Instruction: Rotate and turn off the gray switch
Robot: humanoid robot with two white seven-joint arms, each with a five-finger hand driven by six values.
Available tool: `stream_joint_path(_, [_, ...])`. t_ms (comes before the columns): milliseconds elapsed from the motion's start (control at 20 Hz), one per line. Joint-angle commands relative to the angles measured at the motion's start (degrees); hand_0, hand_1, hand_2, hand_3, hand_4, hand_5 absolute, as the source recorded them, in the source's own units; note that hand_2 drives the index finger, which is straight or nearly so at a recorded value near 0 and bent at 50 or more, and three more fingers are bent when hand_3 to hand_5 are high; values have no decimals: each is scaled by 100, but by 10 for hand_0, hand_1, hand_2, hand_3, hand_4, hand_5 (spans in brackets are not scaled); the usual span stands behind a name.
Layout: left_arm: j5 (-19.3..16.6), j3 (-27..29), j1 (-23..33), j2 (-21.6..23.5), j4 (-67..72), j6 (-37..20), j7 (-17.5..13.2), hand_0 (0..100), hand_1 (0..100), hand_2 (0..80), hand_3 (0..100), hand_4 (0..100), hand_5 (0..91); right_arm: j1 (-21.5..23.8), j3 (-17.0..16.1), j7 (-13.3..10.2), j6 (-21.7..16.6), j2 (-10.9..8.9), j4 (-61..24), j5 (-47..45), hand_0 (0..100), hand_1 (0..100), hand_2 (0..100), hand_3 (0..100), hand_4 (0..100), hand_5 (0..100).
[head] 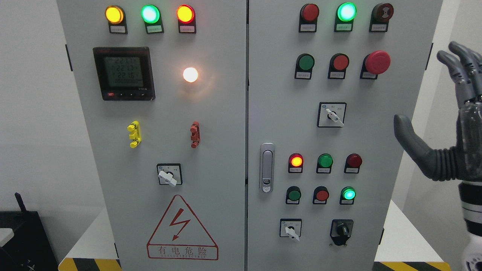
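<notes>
A grey electrical cabinet (226, 113) fills the view. It carries three rotary switches with pale grey handles: one on the left door (167, 175), one on the upper right door (333, 116) and one at the lower right (291, 229). All three handles point down to the right. My right hand (427, 88) is raised at the picture's right edge, beside the cabinet and level with the upper right switch. Its fingers are spread and hold nothing, and it touches no switch. The left arm is out of view.
Lit and unlit indicator lamps and push buttons cover both doors, with a red mushroom button (377, 62), a black rotary knob (341, 229), a door latch (267, 167) and a meter display (123, 73). A black box (22, 237) stands at the lower left.
</notes>
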Motion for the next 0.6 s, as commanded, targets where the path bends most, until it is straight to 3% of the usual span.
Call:
stream_joint_path(0, [0,-9,0,0,79,-4,26,120,389,0,0,0,0,-2,11,-9,5,9,-10,5,315,315,0,0,0,0])
stream_joint_path(50, [0,-9,0,0,79,-4,26,120,389,0,0,0,0,6,19,-27,5,10,-11,5,311,323,0,0,0,0])
stream_joint_path(100, [0,-9,0,0,79,-4,26,120,389,0,0,0,0,15,19,-36,-4,27,-11,5,308,333,69,45,90,88])
stream_joint_path(150, [0,-9,0,0,79,-4,26,120,389,0,0,0,0,15,19,-45,-4,45,-11,5,309,337,77,60,118,138])
stream_joint_path(250, [0,-9,0,0,79,-4,26,120,389,0,0,0,0,33,19,-62,5,80,-2,-3,326,353,139,241,314,337])
stream_joint_path(300, [0,-9,0,0,79,-4,26,120,389,0,0,0,0,76,19,-54,5,97,7,-3,329,354,142,260,318,346])
stream_joint_path(350, [0,-9,0,0,79,-4,26,120,389,0,0,0,0,103,28,-62,5,132,-2,-3,337,362,145,343,368,420])
stream_joint_path(400, [0,-9,0,0,79,-4,26,120,389,0,0,0,0,155,46,-62,5,185,7,-12,337,367,149,425,464,546])
stream_joint_path(450, [0,-9,0,0,79,-4,17,120,389,0,0,0,0,199,115,-71,5,264,7,-12,337,372,150,436,472,577])
stream_joint_path(550, [0,-9,0,0,79,-4,26,120,389,0,0,0,0,217,186,-97,22,370,7,-12,332,378,167,580,637,860])
